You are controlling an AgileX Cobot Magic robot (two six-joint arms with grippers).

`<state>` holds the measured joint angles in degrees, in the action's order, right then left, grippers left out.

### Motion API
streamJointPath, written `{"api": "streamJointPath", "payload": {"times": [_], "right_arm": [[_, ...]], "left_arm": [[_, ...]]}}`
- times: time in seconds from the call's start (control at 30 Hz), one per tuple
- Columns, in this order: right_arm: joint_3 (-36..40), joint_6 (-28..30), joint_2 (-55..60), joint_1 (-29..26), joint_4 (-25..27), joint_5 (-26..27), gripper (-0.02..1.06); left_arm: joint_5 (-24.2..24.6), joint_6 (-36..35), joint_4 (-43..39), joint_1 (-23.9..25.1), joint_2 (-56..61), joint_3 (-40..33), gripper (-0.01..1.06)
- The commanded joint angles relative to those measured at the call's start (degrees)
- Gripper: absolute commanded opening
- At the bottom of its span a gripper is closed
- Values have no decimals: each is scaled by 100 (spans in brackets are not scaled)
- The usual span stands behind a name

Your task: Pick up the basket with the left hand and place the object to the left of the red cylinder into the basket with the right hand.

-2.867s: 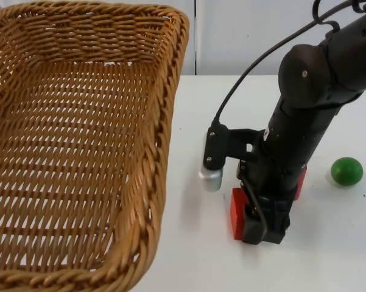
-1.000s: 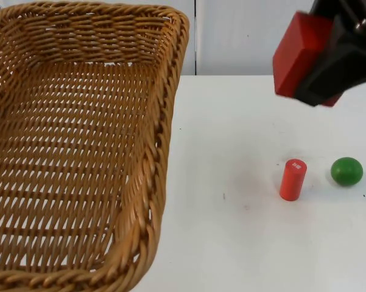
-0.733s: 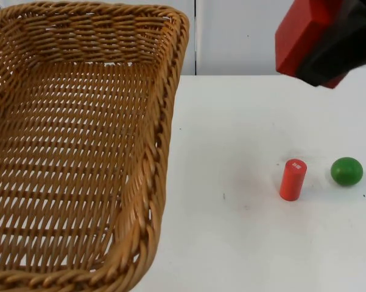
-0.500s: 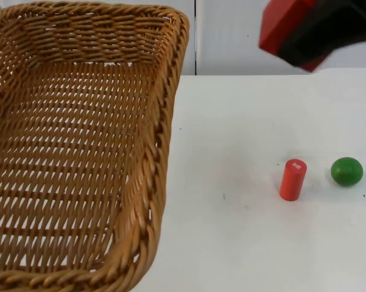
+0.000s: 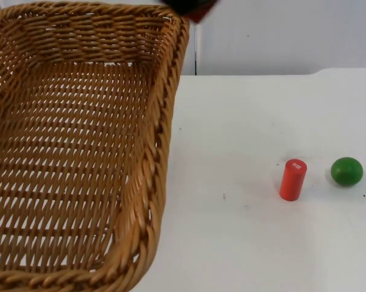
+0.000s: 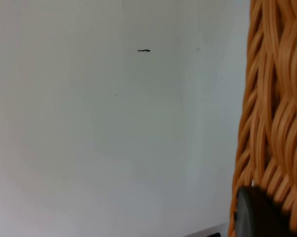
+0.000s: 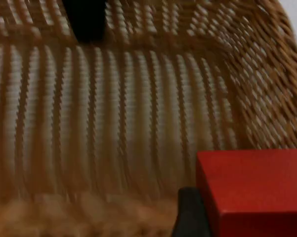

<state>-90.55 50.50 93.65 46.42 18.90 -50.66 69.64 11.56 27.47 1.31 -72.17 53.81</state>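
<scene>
Top: my right claw has swung from above the cylinder to the basket rim. Left wrist: left claw clamped on basket. Right wrist: block clamped, over basket; release next.

The basket is rough woven wicker with a light sheen, the red block and red cylinder look smooth and matt like painted wood, the green ball is smooth and slightly glossy, and the table is smooth matt white.
</scene>
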Motion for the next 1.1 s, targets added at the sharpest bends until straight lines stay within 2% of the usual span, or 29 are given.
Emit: {"api": "streamJointPath", "payload": {"times": [0.0, 0.1, 0.23, 0.5, 0.67, 0.8, 0.83, 0.93, 1.0, 1.07], "right_arm": [[-288, -154, 228, 156, 74, 59, 0], [-725, -306, 741, 290, 86, 59, 0], [-901, -477, 1058, 293, 230, 81, 0], [-915, -623, 1367, 293, 381, 358, 0], [-915, -623, 1523, 293, 409, 297, 1], [-915, -623, 1680, 293, 394, 228, 13], [-915, -623, 1680, 293, 394, 228, 13], [-915, -623, 1713, 293, 405, 164, 27], [-915, -623, 1713, 293, 405, 150, 31], [-915, -623, 1713, 293, 405, 150, 39]], "left_arm": [[32, 6, 170, -10, 14, 7, 0], [32, 6, 170, -10, 14, 7, 0], [32, 6, 170, -10, 14, 7, 0], [32, 6, 170, -10, 14, 7, 0], [32, 7, 170, -10, 14, 7, 0], [32, 7, 193, -10, 14, 7, 0], [32, 7, 193, -10, 14, 7, 0], [32, 7, 193, -10, 14, 7, 0], [32, 7, 193, -10, 14, 7, 0], [32, 7, 193, -10, 14, 7, 0]]}}
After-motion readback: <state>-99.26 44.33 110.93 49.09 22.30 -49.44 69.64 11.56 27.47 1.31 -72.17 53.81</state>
